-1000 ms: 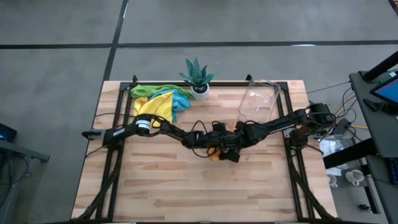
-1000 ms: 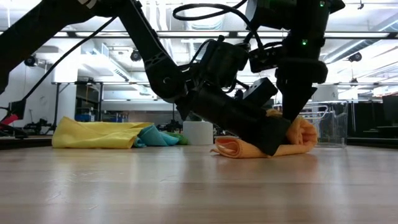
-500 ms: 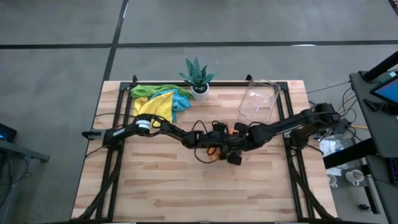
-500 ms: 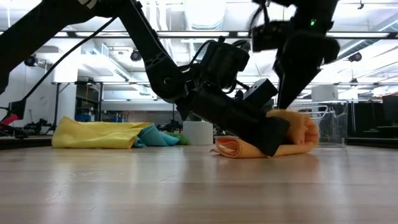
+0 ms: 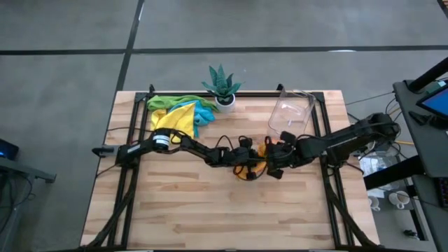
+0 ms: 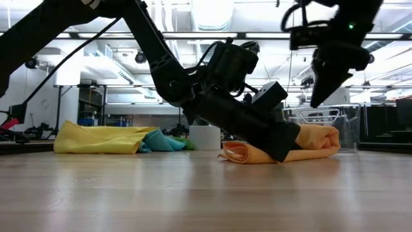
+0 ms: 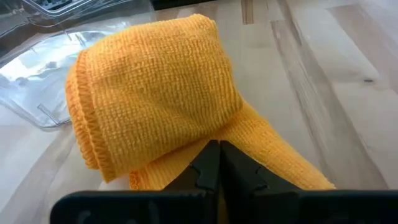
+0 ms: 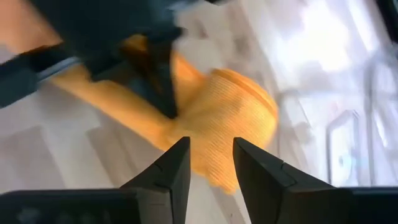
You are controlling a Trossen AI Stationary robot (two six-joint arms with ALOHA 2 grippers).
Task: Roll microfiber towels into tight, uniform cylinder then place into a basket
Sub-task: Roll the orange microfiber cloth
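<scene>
Orange towel (image 6: 302, 145) lying mid-tabletop (image 5: 210, 210), partly rolled: fat curl at the end nearest the basket (image 5: 290, 115), flat tail trailing the other way. Pinned at the tail by the left gripper (image 7: 217, 163), fingers closed on the cloth where curl meets tail. Right gripper (image 8: 209, 163) lifted off, hovering just above and beside the curl, fingers parted with nothing between them. Basket standing empty, as far as can be seen, just beyond the towel toward the far edge. More towels, yellow (image 5: 178, 117), green (image 5: 168, 102) and light blue (image 5: 204, 112), heaped at the far left corner, well apart, next to the potted plant (image 5: 222, 87).

Step in hand, by judgement: re-gripping the curl to carry on rolling. Best done by bringing the right fingers down square over the full width of the curl, not one corner, to keep the cylinder even. Worth holding the tail taut with the left while turning. Risk: curl springing loose while nothing holds it.
</scene>
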